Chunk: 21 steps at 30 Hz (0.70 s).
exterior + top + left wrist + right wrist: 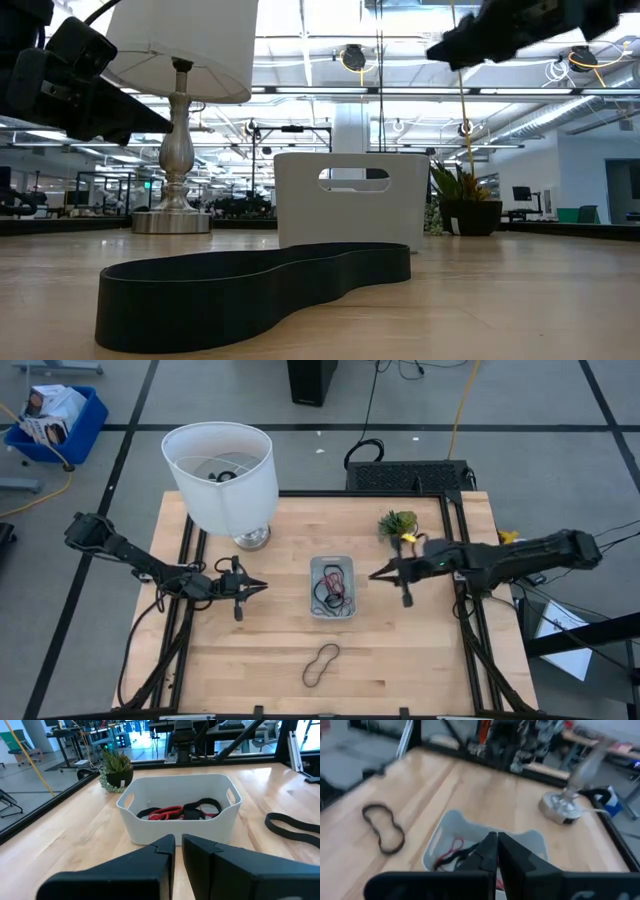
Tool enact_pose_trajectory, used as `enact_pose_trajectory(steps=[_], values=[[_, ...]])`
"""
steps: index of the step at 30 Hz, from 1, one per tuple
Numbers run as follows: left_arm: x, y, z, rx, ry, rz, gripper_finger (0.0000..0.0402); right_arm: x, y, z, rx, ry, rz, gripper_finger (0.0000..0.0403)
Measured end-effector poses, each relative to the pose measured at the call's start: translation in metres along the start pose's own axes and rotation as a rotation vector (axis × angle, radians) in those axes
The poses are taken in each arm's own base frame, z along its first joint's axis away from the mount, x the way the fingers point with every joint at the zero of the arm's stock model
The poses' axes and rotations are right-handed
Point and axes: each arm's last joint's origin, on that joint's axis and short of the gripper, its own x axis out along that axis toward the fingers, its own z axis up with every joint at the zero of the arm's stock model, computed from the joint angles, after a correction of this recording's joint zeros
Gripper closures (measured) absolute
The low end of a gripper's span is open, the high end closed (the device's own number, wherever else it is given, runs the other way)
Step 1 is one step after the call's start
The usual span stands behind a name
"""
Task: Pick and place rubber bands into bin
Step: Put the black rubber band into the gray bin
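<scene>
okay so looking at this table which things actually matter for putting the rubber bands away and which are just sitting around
Part of the job:
- black rubber band loose on the table
- bin, with red and black bands inside
- left pincer and right pincer, the left slightly open and the right shut, flanking the bin

Just lying about:
- lamp
- small potted plant

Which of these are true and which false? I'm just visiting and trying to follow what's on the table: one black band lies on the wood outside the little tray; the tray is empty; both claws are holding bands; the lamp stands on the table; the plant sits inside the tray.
1. One black rubber band lies on the table outside the bin. True.
2. The bin is empty. False: red and black bands lie in it.
3. Both grippers hold bands. False: the left gripper is slightly open and empty and the right gripper is shut on nothing, either side of the bin.
4. The lamp stands on the table. True.
5. The plant sits in the bin. False: it stands apart on the table.
</scene>
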Motion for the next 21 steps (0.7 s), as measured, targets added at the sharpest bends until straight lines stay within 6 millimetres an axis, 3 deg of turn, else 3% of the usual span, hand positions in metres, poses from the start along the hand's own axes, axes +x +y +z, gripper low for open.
enact_pose_trajectory(steps=[4,14,17,21], values=[[0.000,0.000,0.000,0.000,0.000,0.000,0.0360,-0.015,-0.002,-0.024,0.069,-0.114,-0.029,0.0401],[0.000,0.000,0.000,0.005,0.000,0.000,0.0360,-0.019,0.014,-0.097,0.164,-0.234,-0.064,0.0402],[0.002,-0.001,0.005,-0.001,-0.012,0.000,0.0360,-0.021,0.014,-0.105,0.165,-0.250,-0.075,0.0402],[0.013,-0.008,0.034,0.028,-0.010,-0.001,0.0360,-0.022,0.012,-0.107,0.184,-0.249,-0.041,0.0402]])
